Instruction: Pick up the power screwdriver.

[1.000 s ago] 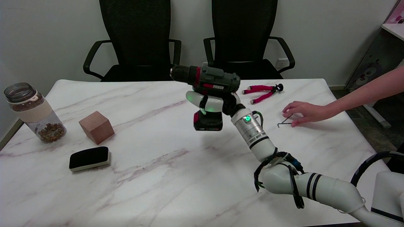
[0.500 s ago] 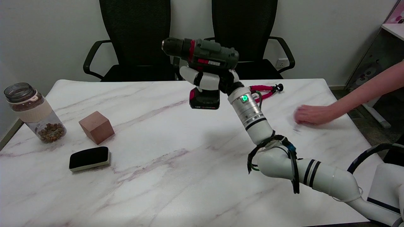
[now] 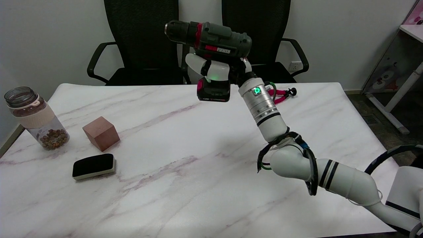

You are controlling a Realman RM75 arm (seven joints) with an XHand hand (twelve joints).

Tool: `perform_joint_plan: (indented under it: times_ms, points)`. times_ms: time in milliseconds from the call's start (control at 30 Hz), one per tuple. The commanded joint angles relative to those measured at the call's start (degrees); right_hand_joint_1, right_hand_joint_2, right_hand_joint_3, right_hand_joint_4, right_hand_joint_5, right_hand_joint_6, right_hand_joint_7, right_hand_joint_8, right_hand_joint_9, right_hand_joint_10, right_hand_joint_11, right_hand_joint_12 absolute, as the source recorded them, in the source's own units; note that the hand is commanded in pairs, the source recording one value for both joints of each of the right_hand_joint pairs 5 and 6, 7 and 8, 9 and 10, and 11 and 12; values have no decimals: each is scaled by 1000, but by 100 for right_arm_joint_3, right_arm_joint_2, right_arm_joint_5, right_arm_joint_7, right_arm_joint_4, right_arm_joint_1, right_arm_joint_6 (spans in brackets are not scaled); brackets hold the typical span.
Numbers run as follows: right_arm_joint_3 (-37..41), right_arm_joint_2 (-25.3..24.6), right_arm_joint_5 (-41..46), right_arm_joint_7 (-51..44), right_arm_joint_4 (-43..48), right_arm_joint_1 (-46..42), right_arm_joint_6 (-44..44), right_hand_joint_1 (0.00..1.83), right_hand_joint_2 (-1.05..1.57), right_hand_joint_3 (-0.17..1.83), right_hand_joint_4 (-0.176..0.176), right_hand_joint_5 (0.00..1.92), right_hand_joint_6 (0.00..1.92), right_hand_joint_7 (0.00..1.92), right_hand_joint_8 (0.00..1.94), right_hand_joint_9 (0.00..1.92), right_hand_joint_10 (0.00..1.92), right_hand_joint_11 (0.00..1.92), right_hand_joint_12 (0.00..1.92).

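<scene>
Higher now, the power screwdriver (image 3: 211, 38) hangs above the table, gripped by the right hand (image 3: 216, 71).

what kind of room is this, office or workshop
Probably an office or meeting room used for robot trials: two black mesh office chairs behind a marble-patterned table, a plain white wall with a socket.

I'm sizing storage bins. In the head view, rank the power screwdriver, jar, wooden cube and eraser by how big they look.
1. power screwdriver, though it is held up by the right hand, so nearness is unsure
2. jar
3. eraser and wooden cube look alike; not ranked.
</scene>
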Motion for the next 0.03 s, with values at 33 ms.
perform_joint_plan:
  times_ms: [33]
  points:
    - [26, 84, 211, -355, -256, -170, -11, 944, 674, 683, 176, 1380, 1380, 1380, 1380, 1920, 1920, 1920, 1920]
